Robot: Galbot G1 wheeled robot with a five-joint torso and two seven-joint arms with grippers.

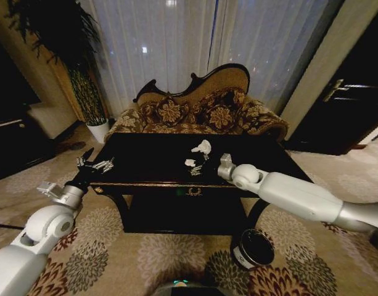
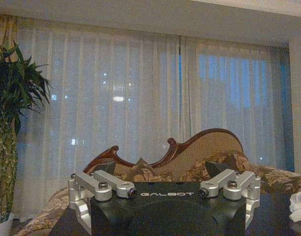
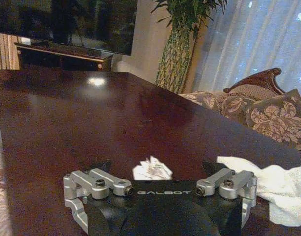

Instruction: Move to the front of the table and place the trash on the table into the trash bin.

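Bench (image 1: 145,161): a glossy black top with gold trim was seen standing in front of a floral sofa (image 1: 195,111), directly ahead of the robot.
Trash: two crumpled white paper wads were seen on the bench, right of its middle. The large wad (image 1: 202,147) lay farther back; the small wad (image 1: 190,163) lay nearer the front edge.
Trash bin (image 1: 253,248): it was placed on the patterned carpet (image 1: 115,259), upright, by the bench's front right leg, below the right arm.
Right gripper (image 1: 201,168): it was held low over the bench top, reaching in from the right. In the right wrist view the small wad (image 3: 151,169) was seen between the spread fingers (image 3: 98,167), with the large wad (image 3: 273,187) just beside one finger. The fingers were wide apart and nothing was held.
Left gripper (image 1: 97,161): it was held at the bench's left front corner, level and pointed toward the sofa. Its fingers (image 2: 102,167) were set wide, with nothing between them.
Plant (image 1: 78,68): it stood in a white pot left of the sofa.
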